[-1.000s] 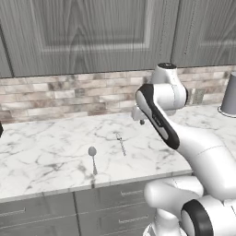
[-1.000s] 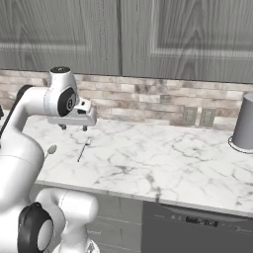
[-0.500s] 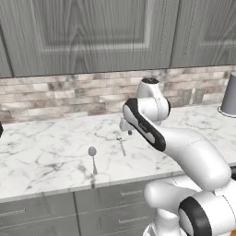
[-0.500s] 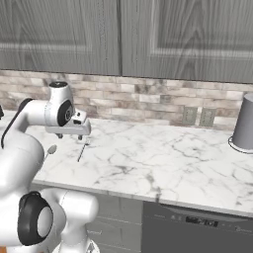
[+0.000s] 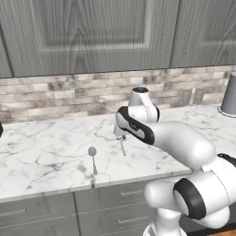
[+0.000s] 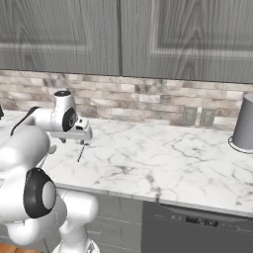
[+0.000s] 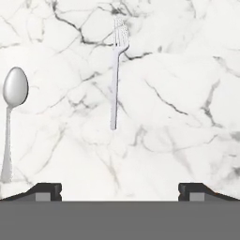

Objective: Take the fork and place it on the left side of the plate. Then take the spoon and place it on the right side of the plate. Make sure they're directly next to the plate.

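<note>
The fork [image 7: 116, 75] lies flat on the white marble counter, tines pointing away from the hand; it also shows as a thin fork [image 5: 122, 147] [image 6: 80, 152] just below the hand. The spoon [image 7: 10, 117] lies parallel to it on its left, bowl at the far end, and sits near the counter's front edge as spoon [image 5: 93, 159] [image 6: 49, 150]. My gripper [image 7: 119, 192] [image 5: 120, 133] [image 6: 79, 139] hangs low over the fork's handle end, open, nothing between its fingertips [image 7: 47, 191]. The plate is out of view.
A grey cylindrical canister [image 5: 228, 94] [image 6: 244, 126] stands far right against the brick backsplash. Wall outlets [image 6: 197, 116] sit on the backsplash. Grey cabinets hang overhead. The counter's front edge [image 5: 92, 184] runs just in front of the spoon.
The arm has swung left and down from above the counter's right part to hover low over the fork. The jaws stayed wide apart. Fork and spoon have not moved.
</note>
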